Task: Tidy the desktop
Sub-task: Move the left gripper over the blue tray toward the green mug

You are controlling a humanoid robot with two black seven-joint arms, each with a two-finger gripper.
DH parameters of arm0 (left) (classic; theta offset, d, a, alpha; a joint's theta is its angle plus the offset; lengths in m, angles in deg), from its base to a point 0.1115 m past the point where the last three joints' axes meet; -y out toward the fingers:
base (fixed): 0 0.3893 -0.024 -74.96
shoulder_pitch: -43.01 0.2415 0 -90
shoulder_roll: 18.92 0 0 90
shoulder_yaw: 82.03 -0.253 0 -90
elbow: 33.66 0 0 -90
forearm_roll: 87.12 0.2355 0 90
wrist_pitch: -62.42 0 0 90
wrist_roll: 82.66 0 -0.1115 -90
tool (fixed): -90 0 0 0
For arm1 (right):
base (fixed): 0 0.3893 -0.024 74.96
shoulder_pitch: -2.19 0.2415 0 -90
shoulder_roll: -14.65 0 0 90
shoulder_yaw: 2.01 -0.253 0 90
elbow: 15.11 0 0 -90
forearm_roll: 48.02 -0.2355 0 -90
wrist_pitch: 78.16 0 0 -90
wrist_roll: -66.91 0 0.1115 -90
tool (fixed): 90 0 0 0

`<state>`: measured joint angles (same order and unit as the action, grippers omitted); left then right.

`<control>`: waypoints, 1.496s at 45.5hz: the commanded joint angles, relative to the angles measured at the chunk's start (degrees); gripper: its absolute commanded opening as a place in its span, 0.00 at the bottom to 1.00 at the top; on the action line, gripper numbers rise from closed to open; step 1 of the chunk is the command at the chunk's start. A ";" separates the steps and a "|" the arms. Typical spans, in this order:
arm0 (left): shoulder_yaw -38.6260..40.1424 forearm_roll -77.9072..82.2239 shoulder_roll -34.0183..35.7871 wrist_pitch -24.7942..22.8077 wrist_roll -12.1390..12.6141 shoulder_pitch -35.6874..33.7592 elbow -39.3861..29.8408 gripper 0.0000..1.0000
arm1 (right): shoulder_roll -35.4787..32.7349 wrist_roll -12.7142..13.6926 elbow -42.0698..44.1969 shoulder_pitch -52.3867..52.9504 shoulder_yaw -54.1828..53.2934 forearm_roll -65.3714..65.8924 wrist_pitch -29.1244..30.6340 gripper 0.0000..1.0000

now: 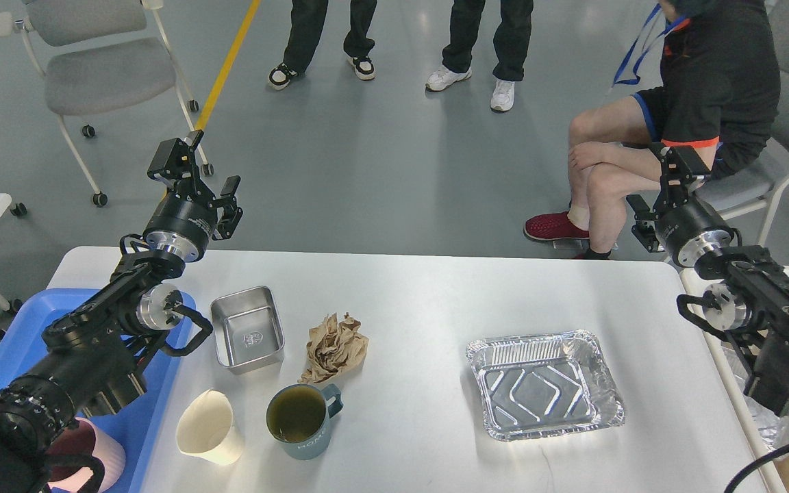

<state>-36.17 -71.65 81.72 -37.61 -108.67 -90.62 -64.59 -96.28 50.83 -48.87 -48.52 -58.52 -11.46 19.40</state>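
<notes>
The white tabletop (pixel 422 301) is being seen spread across the lower middle of the view. Lying on it are a small steel tin (pixel 247 329), crumpled brown paper (pixel 333 347), a paper cup (pixel 208 426) tipped on its side, a blue-grey mug (pixel 302 418) with a dark inside, and a foil tray (pixel 544 384) well apart to the right. A blue tray (pixel 38 322) is being overlapped by the left arm. The left gripper (pixel 196 171) is being held above the far left corner with jaws open and empty. The right gripper (pixel 665 188) is being held beyond the right edge, jaws also parted.
</notes>
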 commanded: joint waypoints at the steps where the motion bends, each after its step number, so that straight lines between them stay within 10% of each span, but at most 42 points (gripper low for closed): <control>1: 0.10 0.00 -0.17 -0.08 -0.09 0.13 0.00 0.96 | -0.08 0.00 0.01 0.00 0.08 0.00 0.00 1.00; 18: -1.04 -0.35 -0.61 -0.17 -0.89 -0.49 -0.88 0.96 | 0.01 0.00 0.01 -0.26 -0.01 0.00 -0.09 1.00; 27: -5.60 -0.44 3.25 2.46 12.81 -1.02 -9.31 0.96 | 0.01 0.00 0.01 -0.26 -0.01 0.00 -0.09 1.00; 33: -14.56 -0.44 11.50 5.37 18.53 -0.67 -20.29 0.95 | 0.01 0.00 0.01 -0.26 -0.01 0.00 -0.09 1.00; 53: -41.72 0.00 53.25 6.69 23.54 -7.34 -60.55 0.91 | -0.08 -0.09 0.19 -0.35 -0.01 0.00 0.00 1.00; 68: -54.92 5.53 69.25 -0.60 29.17 -14.29 -67.15 0.90 | -0.08 -0.09 0.19 -1.49 0.08 0.00 0.00 1.00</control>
<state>-90.01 -69.96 146.78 -35.29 -80.18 -104.68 -131.56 -96.28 50.74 -48.68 -49.64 -58.46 -11.46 19.40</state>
